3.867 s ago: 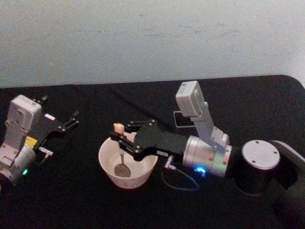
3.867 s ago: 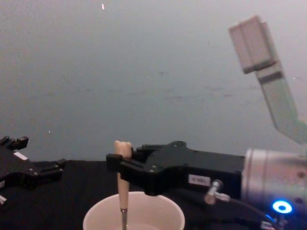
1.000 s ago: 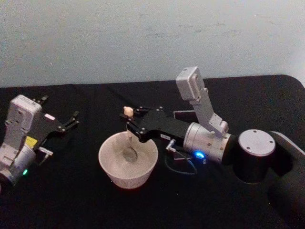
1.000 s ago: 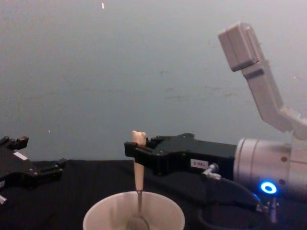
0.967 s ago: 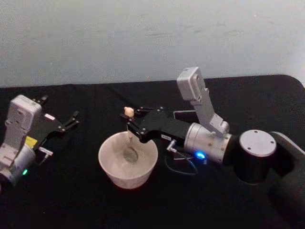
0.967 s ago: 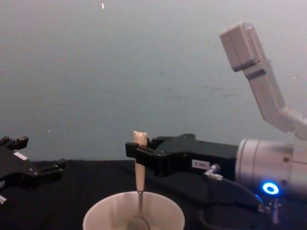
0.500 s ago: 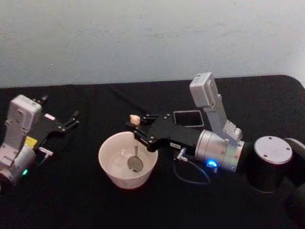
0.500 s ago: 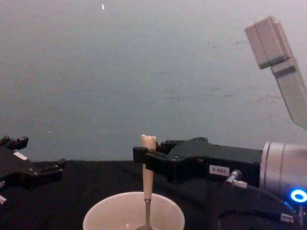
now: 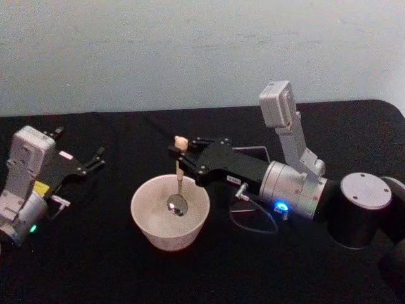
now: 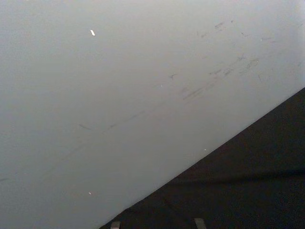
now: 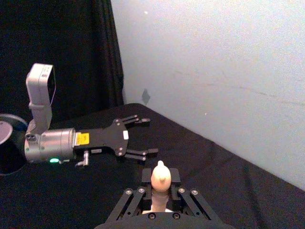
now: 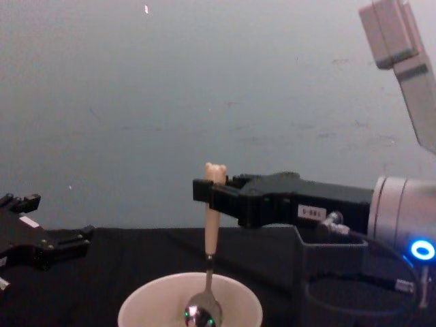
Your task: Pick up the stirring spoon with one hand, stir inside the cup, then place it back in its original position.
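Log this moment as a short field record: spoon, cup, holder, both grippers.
stirring spoon: upright, gripped by its beige handle, bowl down inside the cup
cup: on the black table, below the right gripper
holder: behind the right gripper, spoon not in it
right gripper: shut on the spoon handle, above the cup
left gripper: open, holding nothing, parked to the left of the cup
task stage: spoon in cup; return to holder not yet done

Stirring spoon point(image 12: 212, 225): matt beige handle, glossy metal bowl. Cup point(image 9: 166, 233): smooth, matt cream-white surface. Table point(image 9: 95, 266): matt black cloth cover. Wall point(image 9: 190, 50): matt, scuffed.
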Motion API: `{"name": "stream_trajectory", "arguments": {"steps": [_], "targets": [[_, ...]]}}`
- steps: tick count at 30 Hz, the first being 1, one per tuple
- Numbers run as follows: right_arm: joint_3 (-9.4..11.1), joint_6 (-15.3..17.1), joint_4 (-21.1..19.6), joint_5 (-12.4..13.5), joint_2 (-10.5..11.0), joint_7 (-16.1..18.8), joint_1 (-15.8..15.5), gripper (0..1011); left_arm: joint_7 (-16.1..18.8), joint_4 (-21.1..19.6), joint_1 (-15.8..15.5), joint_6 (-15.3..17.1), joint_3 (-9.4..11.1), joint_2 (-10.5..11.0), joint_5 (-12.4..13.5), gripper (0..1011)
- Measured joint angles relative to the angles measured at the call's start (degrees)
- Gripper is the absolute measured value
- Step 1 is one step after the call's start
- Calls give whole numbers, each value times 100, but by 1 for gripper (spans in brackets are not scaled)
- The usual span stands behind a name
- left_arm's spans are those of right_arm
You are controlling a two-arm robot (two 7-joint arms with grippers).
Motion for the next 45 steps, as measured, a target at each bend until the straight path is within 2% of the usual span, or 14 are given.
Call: {"name": "stream_trajectory", "arguments": {"steps": [14, 27, 34, 45], "targets": [[109, 77, -36, 111, -54, -204, 95, 214, 0, 0, 0, 0, 0, 0, 0, 1001], [313, 112, -164, 338, -67, -390, 82, 214, 0, 0, 0, 0, 0, 0, 0, 1001], [531, 199, -350, 524, -26, -611, 7, 214, 0, 0, 0, 0, 0, 0, 0, 1001], [1004, 259, -734, 950, 228, -863, -169, 214, 0, 0, 0, 0, 0, 0, 0, 1001]]}}
